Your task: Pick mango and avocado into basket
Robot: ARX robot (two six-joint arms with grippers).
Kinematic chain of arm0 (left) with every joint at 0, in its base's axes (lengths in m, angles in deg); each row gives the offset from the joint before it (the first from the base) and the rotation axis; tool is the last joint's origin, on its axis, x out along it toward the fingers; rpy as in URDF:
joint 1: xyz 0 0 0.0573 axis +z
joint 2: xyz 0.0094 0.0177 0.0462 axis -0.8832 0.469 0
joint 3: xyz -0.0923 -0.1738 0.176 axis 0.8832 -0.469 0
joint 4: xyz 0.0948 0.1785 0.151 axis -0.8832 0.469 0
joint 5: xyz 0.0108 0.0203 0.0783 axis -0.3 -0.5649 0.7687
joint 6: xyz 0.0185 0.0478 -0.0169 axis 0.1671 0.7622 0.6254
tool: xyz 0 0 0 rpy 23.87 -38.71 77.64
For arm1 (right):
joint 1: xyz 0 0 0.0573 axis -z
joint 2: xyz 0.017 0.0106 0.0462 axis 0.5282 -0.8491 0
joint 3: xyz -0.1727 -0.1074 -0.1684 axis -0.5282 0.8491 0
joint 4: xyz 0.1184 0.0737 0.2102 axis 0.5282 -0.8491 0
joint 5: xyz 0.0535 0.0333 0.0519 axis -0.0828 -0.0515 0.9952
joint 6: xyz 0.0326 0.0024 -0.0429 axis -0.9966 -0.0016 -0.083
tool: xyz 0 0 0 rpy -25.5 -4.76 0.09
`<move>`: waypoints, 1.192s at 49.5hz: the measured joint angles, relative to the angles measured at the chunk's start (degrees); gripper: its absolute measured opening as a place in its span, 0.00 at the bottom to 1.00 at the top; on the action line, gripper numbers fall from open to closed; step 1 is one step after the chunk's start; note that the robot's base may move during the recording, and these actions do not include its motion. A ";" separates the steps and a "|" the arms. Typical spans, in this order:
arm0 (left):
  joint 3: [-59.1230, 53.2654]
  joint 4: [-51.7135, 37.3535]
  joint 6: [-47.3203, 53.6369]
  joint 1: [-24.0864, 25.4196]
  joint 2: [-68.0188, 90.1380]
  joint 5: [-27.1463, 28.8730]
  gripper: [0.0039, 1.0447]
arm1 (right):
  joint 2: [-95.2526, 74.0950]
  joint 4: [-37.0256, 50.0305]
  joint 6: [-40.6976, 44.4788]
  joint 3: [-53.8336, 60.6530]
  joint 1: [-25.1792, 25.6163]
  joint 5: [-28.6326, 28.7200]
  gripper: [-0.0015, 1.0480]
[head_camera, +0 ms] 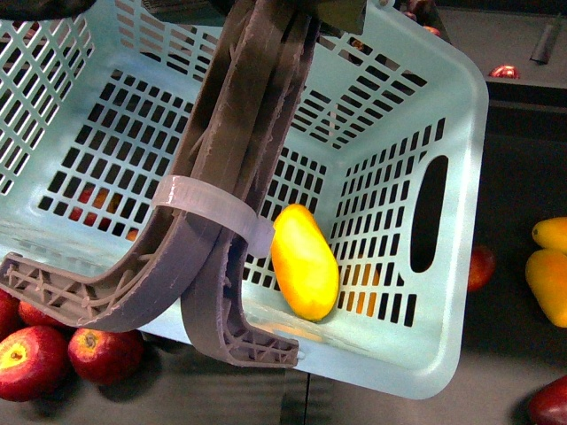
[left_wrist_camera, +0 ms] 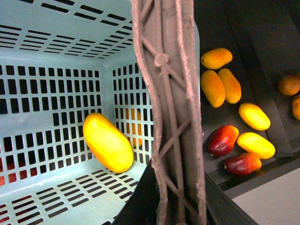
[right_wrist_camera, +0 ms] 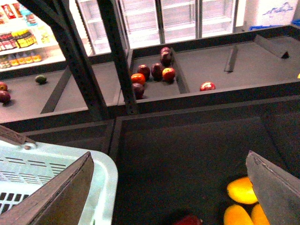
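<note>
One of the two fruits is home, by my reading, so the step in hand is the avocado. Outside the basket [head_camera: 461, 177], under its left end in the front view, lie red apples [head_camera: 104, 352], showing also through the lattice. The basket hangs tilted, and its brown handles [head_camera: 239, 133], bound by a white zip tie [head_camera: 208, 205], cross its middle. The left gripper has them, since the basket hangs from it. Inside the basket, against its right-hand wall, the mango [head_camera: 304, 263] rests alone; no other fruit is in it. Outside that wall, loose yellow mangoes [head_camera: 551, 279] lie in a dark bin. The right gripper [right_wrist_camera: 168, 159] hovers just beside the basket's corner over that bin, fingers [right_wrist_camera: 56, 197] spread wide with nothing between them. A small dark green fruit, probably the avocado [right_wrist_camera: 41, 79], sits well apart from the basket in a far bin. The next move calls for a long reach out there, the spread fingers lowered around it, then a carry back over the basket's rim.
</note>
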 joint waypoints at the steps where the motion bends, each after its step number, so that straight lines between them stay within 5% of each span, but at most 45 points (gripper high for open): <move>1: 0.00 0.00 0.02 0.00 0.00 0.00 0.07 | 1.88 -0.87 -0.22 1.05 0.00 -0.74 0.93; 14: 0.00 0.00 0.02 0.02 0.00 -0.24 0.07 | 21.88 -8.83 -0.31 13.60 -5.62 -11.96 0.93; 28: 0.00 0.00 0.04 0.00 0.00 -0.26 0.07 | 26.95 -10.54 -0.33 15.82 -6.45 -13.31 0.93; 34: 0.00 0.00 0.00 0.02 0.00 -0.22 0.07 | 30.01 -6.47 6.19 17.92 -2.23 0.57 0.75; 49: 0.00 0.00 0.02 0.07 0.00 -0.24 0.07 | 38.27 -11.17 10.62 20.22 5.42 9.55 0.21; 52: 0.00 0.00 -0.02 0.07 0.00 -0.31 0.07 | 40.41 -13.33 10.75 20.22 9.75 15.56 0.08; 59: 0.00 0.00 0.00 0.02 0.00 -0.24 0.07 | 41.38 -13.94 10.99 20.22 12.98 16.79 0.28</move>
